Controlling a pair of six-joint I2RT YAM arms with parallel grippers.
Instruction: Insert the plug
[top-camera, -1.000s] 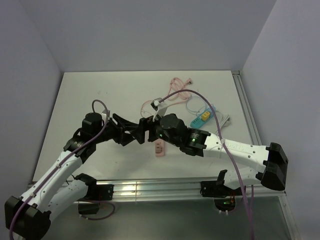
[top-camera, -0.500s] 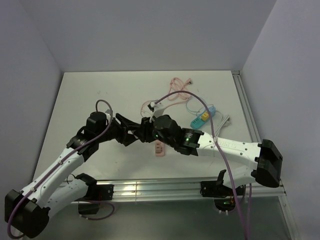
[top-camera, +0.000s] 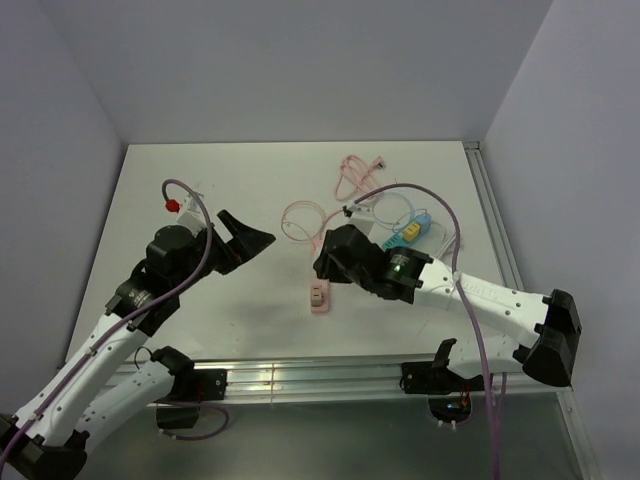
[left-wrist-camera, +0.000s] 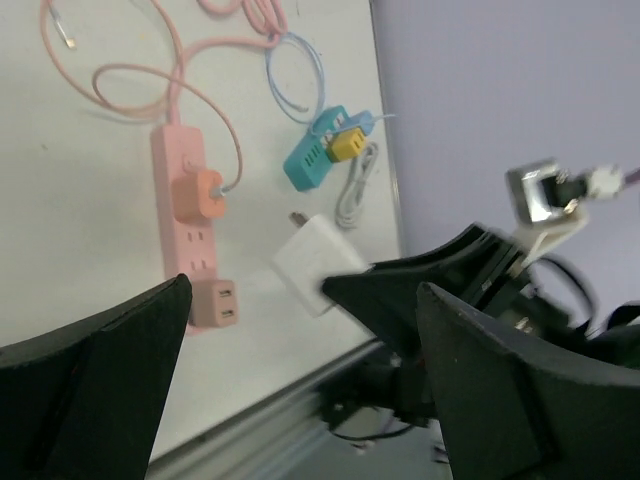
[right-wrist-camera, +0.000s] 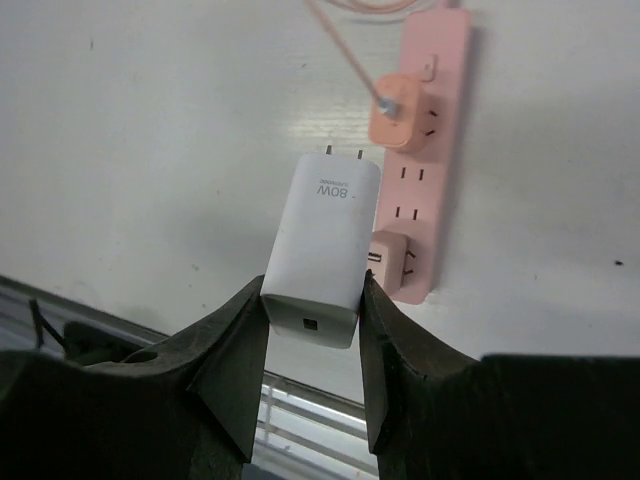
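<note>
The plug (right-wrist-camera: 322, 250) is a white charger block with two prongs pointing away from the wrist camera. My right gripper (right-wrist-camera: 312, 300) is shut on its sides and holds it above the table, over the pink power strip (right-wrist-camera: 432, 150). The strip (top-camera: 318, 297) lies flat, with an orange-pink plug in one socket and a pink adapter at its near end. In the left wrist view the white plug (left-wrist-camera: 315, 275) shows in the right gripper's fingers, right of the strip (left-wrist-camera: 180, 245). My left gripper (top-camera: 250, 240) is open, empty, and well left of the plug.
A teal power strip with a yellow plug (top-camera: 405, 235) lies right of the pink one, beside a coiled white cable (left-wrist-camera: 355, 190). Pink cable loops (top-camera: 350, 175) and a thin blue cable (left-wrist-camera: 285, 85) lie farther back. A metal rail (top-camera: 320, 378) runs along the near edge.
The two grippers were together at the table's middle. The left one has opened wide and drawn back to the left. The right one has shut on the white plug and keeps it.
</note>
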